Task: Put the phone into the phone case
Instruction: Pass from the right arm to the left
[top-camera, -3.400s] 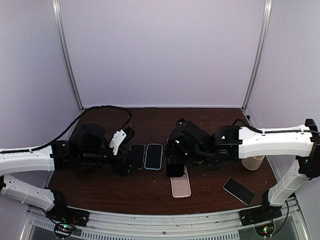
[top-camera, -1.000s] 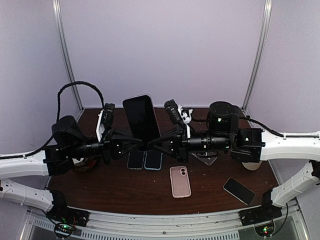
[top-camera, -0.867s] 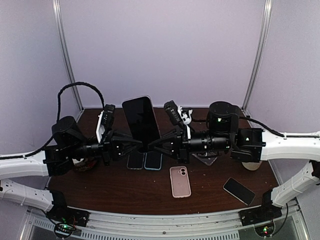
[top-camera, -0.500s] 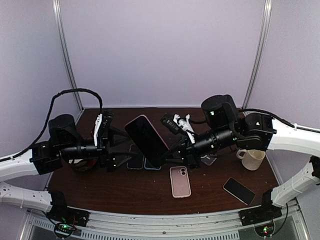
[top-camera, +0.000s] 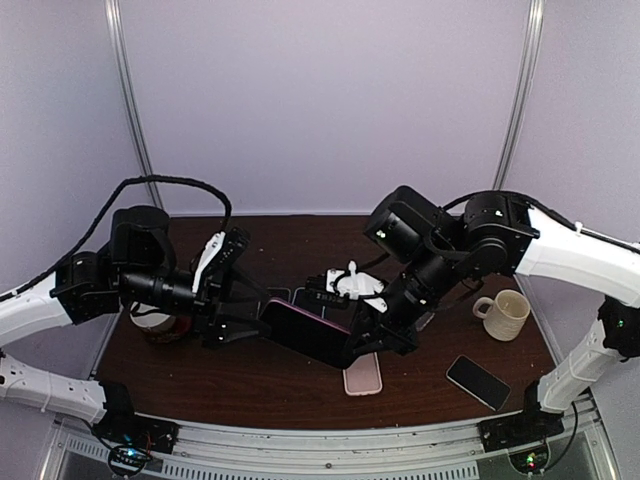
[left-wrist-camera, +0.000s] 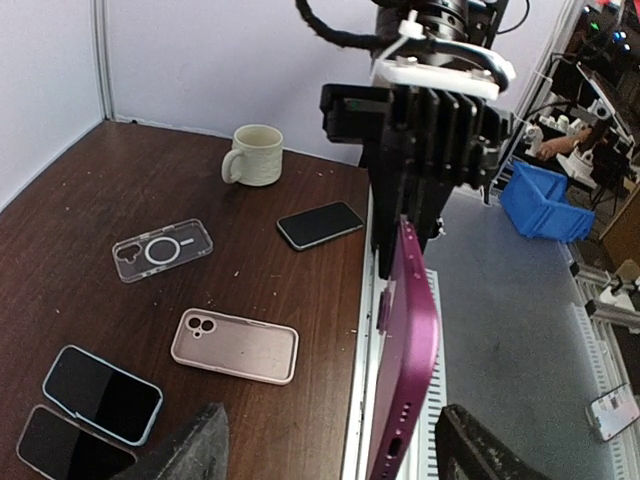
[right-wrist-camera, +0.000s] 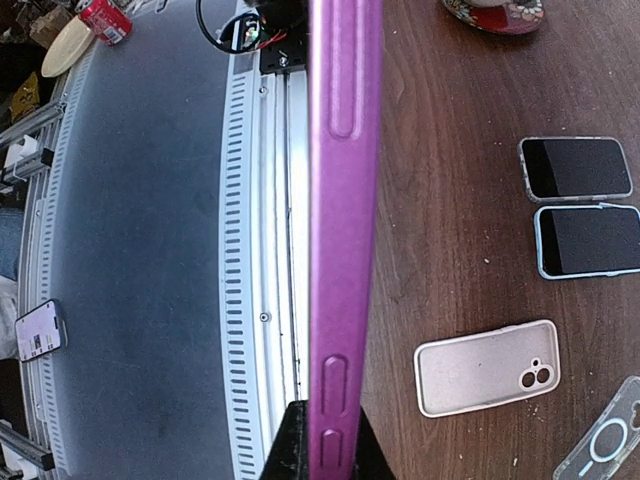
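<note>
The magenta phone (left-wrist-camera: 405, 340) hangs in the air above the brown table (left-wrist-camera: 150, 190), pinched at one end by the right gripper (right-wrist-camera: 322, 442). The left gripper (left-wrist-camera: 335, 452) stands spread, its fingers (left-wrist-camera: 190, 450) apart from the phone on either side. The pink phone case (left-wrist-camera: 235, 346) lies flat on the table below, with a clear case (left-wrist-camera: 162, 249), a black phone (left-wrist-camera: 320, 224) and a cream mug (left-wrist-camera: 255, 155) beyond it.

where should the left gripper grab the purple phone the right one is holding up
Take the purple phone at its free end, opposite the right gripper, coming from the left. It hangs edge-on between the open fingers of the left gripper, so they would likely close on its flat faces.
</note>
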